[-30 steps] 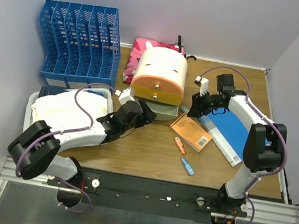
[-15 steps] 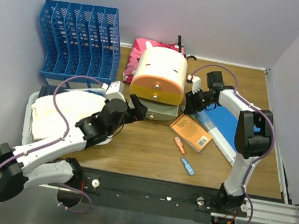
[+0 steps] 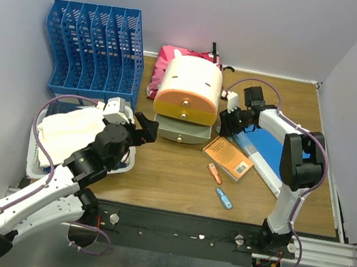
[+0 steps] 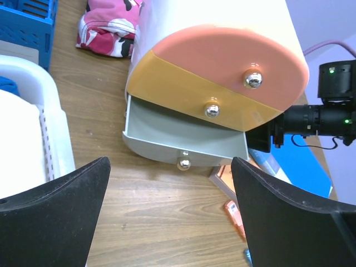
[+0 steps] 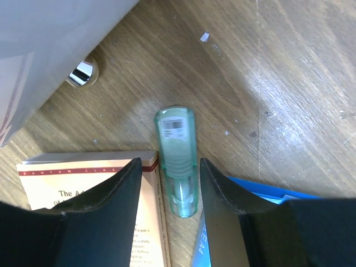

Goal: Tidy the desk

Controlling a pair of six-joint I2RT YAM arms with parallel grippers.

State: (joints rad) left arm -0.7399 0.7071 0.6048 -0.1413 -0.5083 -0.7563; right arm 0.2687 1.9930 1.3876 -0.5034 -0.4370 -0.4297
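The desk (image 3: 170, 180) carries a small drawer unit (image 3: 187, 90) with a cream top and peach and yellow fronts. Its grey bottom drawer (image 4: 183, 139) stands pulled out. My left gripper (image 3: 146, 126) hangs open in front of that drawer, a little back from its knob, with nothing between the fingers. My right gripper (image 5: 169, 164) is low over the desk to the right of the unit. It is open, and its fingers straddle a green translucent marker (image 5: 177, 161) with a narrow gap on each side. The marker lies flat between an orange book (image 5: 94, 183) and a blue folder (image 5: 261, 189).
A white tray with cloth (image 3: 68, 131) sits at the left under my left arm. Behind it stands a blue file rack (image 3: 93, 49). A pink pouch (image 3: 162, 68) lies behind the drawer unit. An orange marker (image 3: 214, 173) and a blue marker (image 3: 223, 198) lie near the book (image 3: 228, 157).
My left gripper has drawn back from the grey drawer up and to the left, and its jaws have spread wide. My right gripper has shifted slightly left, toward the drawer unit.
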